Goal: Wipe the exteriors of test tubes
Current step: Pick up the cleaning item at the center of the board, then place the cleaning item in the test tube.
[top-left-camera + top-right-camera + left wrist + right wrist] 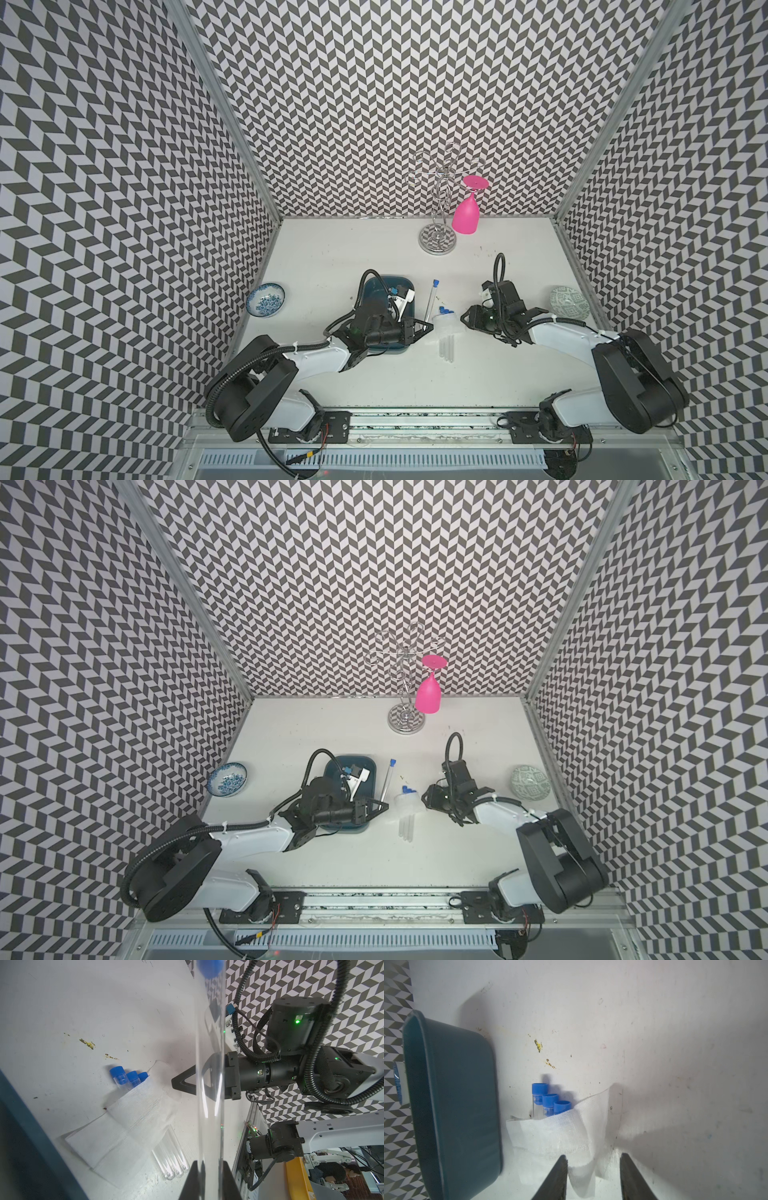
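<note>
My left gripper (pixel 210 1162) is shut on one clear test tube (pixel 209 1022), gripping near its rounded end. The tube (pixel 431 303) slants up over the table beside the teal tray (pixel 390 277), blue cap at the far end. Three more blue-capped test tubes (pixel 548 1101) lie side by side on the table, their middles under a white gauze cloth (pixel 560 1134). Their rounded ends (pixel 174 1169) stick out from under it. My right gripper (pixel 593 1155) hovers low at the cloth's edge, open, with a loose fold of cloth standing between its fingers.
A chrome wire rack (pixel 437 241) with a pink glass (pixel 465 214) hanging upside down stands at the back. A blue-and-white bowl (pixel 266 300) sits at the left, a green patterned bowl (pixel 569 302) at the right. My left arm's white wrist camera mount is above the tray.
</note>
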Available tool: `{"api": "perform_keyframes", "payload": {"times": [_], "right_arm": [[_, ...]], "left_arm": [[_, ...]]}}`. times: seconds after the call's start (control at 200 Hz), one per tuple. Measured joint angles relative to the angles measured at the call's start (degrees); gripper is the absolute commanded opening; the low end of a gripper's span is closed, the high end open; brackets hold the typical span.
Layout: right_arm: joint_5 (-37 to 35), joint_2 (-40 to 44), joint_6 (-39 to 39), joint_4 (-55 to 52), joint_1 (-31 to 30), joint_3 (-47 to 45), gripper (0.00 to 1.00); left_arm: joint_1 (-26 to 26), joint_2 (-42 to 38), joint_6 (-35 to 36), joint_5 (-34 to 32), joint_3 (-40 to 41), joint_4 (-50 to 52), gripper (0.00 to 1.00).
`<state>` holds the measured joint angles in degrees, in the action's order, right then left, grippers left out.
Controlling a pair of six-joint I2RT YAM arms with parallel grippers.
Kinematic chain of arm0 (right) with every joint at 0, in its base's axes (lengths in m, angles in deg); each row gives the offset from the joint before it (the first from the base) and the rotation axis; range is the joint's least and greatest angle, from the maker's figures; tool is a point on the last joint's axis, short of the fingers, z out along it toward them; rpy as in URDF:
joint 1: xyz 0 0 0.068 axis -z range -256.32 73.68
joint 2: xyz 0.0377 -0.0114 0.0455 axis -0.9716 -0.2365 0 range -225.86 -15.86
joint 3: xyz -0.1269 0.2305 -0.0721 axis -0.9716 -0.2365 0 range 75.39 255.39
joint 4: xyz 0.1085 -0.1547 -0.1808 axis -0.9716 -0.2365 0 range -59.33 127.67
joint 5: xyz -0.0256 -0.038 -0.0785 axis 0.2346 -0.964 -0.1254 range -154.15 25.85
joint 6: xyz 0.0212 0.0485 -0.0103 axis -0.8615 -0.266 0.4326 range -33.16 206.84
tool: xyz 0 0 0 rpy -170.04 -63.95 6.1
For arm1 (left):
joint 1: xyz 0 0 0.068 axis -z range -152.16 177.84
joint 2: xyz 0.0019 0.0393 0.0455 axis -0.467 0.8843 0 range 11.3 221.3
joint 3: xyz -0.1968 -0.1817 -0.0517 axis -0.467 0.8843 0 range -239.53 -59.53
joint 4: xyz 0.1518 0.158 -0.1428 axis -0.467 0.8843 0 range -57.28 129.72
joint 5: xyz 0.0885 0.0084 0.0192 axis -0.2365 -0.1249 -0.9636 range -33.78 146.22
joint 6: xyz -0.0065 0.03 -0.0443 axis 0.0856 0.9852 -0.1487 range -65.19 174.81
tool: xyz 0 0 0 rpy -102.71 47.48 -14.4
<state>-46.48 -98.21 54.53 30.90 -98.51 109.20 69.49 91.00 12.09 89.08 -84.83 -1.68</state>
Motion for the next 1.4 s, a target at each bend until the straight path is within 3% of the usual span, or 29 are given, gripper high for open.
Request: {"api": "perform_keyframes", "payload": {"times": [0.11,0.28,0.446,0.591,0.711,0.901,1.397], "right_arm": [[0.3,-0.6,-0.1,0.0,0.0,0.1,0.00],[0.4,0.5,-0.1,-0.6,0.2,0.3,0.00],[1.7,9.4,0.4,-5.9,0.3,5.5,0.00],[7.6,17.3,1.0,-5.9,0.3,15.4,0.00],[13.7,20.6,-0.5,-1.8,0.1,18.5,0.00],[17.3,18.3,-2.6,0.8,-2.3,17.9,0.00],[16.4,10.6,-4.4,2.8,-6.1,13.2,0.00]], "left_arm": [[0.1,0.0,0.0,0.0,0.0,0.2,0.08],[0.7,0.2,0.0,0.0,-0.1,0.5,0.08],[1.4,1.4,0.6,0.3,-1.9,1.7,0.08],[1.9,3.4,0.7,1.0,-3.4,1.4,0.08],[2.6,5.9,0.6,1.4,-4.8,1.2,0.08],[4.0,8.2,0.6,2.1,-7.4,0.6,0.08],[4.8,8.5,0.4,2.6,-8.0,-0.5,0.08]]}}
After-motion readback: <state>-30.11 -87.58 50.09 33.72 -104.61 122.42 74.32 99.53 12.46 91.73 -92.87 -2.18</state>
